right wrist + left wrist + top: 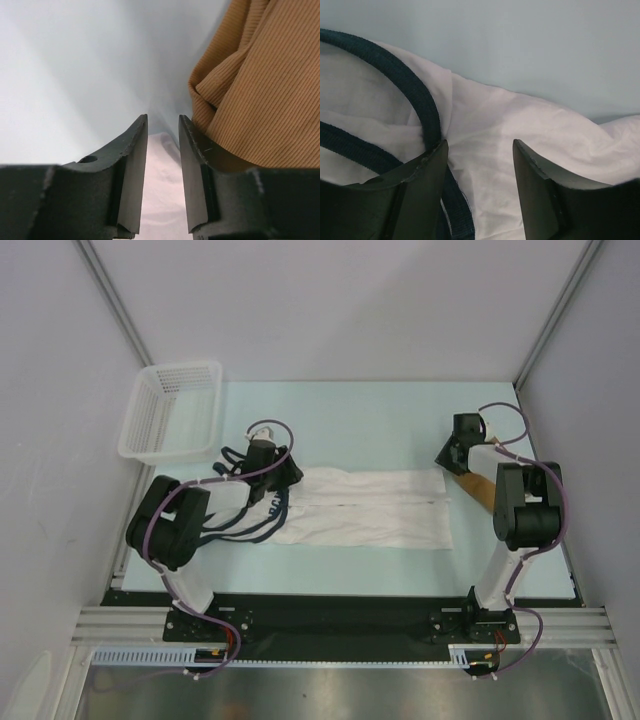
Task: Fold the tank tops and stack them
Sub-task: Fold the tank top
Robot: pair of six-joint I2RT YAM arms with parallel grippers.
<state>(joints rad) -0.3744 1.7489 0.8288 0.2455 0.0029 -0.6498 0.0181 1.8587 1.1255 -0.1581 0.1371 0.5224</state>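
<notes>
The white tank top [370,510] lies flat across the middle of the table, its navy-trimmed straps at the left end. My left gripper [289,472] is at that end's far edge. In the left wrist view it [480,150] is open, with the white cloth [495,115] between the fingers and the navy trim [415,90] beside the left finger. The tan-brown tank top [476,488] lies bunched at the right, partly under my right arm. My right gripper [446,457] is at the white top's far right corner. It [163,120] is narrowly open, with white cloth [162,190] showing in the gap and the tan ribbed cloth [260,85] against its right finger.
A white lattice basket [135,425] stands at the far left of the table. The pale green tabletop [360,420] stretches behind the white top. Grey walls close in the back and both sides.
</notes>
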